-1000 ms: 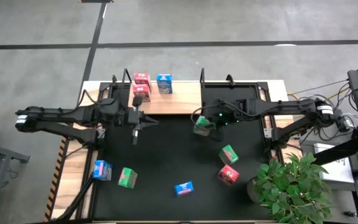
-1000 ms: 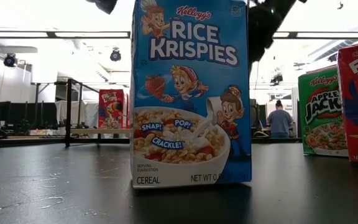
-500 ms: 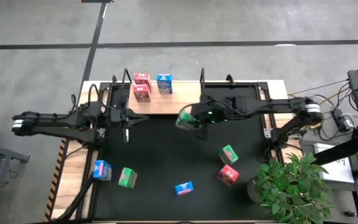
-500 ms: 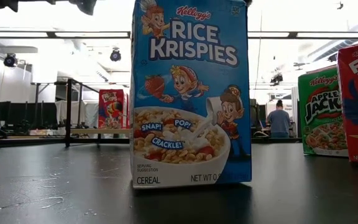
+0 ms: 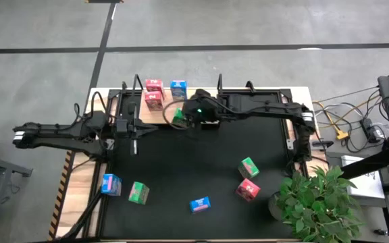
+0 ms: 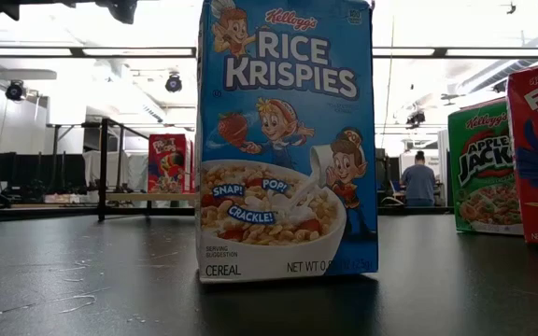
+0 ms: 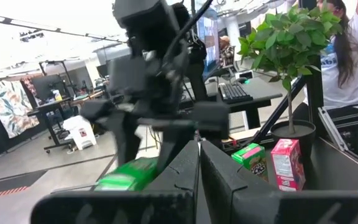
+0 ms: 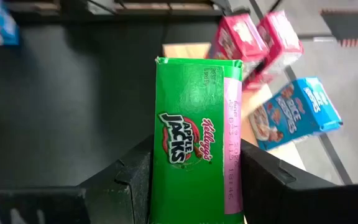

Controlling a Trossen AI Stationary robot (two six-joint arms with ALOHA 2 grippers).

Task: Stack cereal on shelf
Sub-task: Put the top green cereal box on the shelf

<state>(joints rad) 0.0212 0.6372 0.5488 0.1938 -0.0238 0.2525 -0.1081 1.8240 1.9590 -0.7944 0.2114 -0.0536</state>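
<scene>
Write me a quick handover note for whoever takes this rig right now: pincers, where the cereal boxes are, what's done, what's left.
Right pincer: shut on a green box, carried at the front edge of the wooden shelf.
Left pincer: shut, empty, waiting over the mat's left side.
Done: two pink-red boxes and one blue box are on the shelf.
Left: set the green box down, then fetch five from the mat: blue, green, blue, green, pink-red.
</scene>
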